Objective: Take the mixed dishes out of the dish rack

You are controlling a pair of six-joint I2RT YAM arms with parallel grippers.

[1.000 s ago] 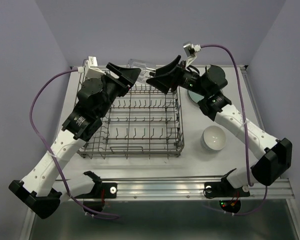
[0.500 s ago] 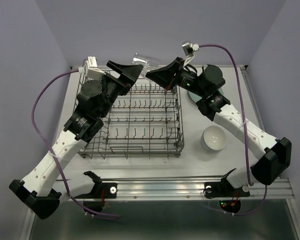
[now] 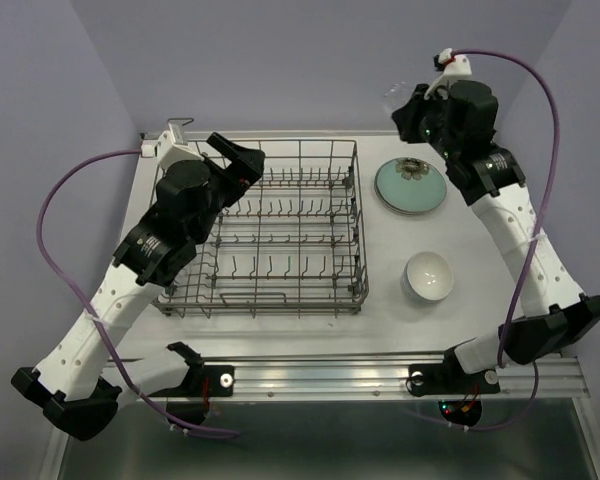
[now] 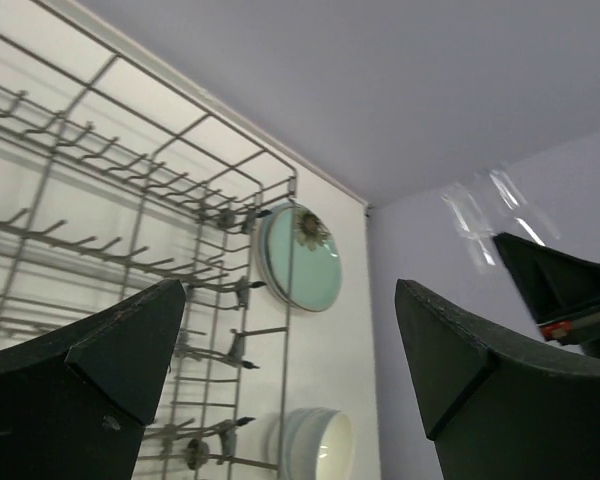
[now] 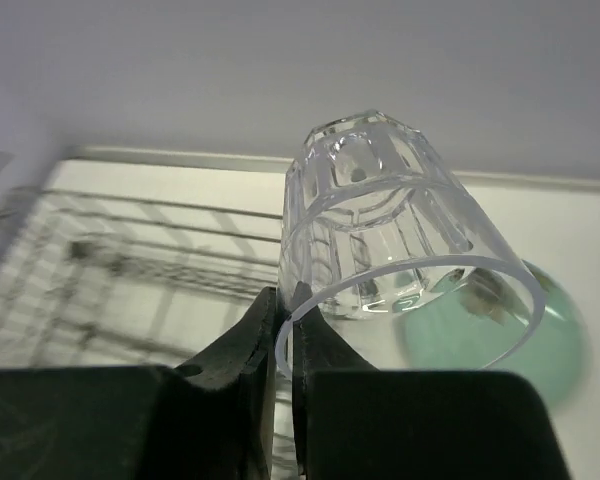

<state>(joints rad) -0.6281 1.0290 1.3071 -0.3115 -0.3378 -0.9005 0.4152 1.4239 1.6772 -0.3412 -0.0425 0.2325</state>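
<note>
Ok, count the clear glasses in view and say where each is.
1. The clear glass is pinched at its rim by the right gripper, held up near the green plate. None shows in the dish rack; others could be hidden.

Glass [image 5: 380,215] was clear, faceted; plate [image 3: 410,190] pale green, dark floral centre; bowl [image 3: 427,276] white; rack [image 3: 270,300] grey wire.

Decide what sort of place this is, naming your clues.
Probably a robot test bench, not a kitchen: robot arms bolted to a white table, plain lilac walls close around, and a dish rack, plate and bowl as props.
</note>
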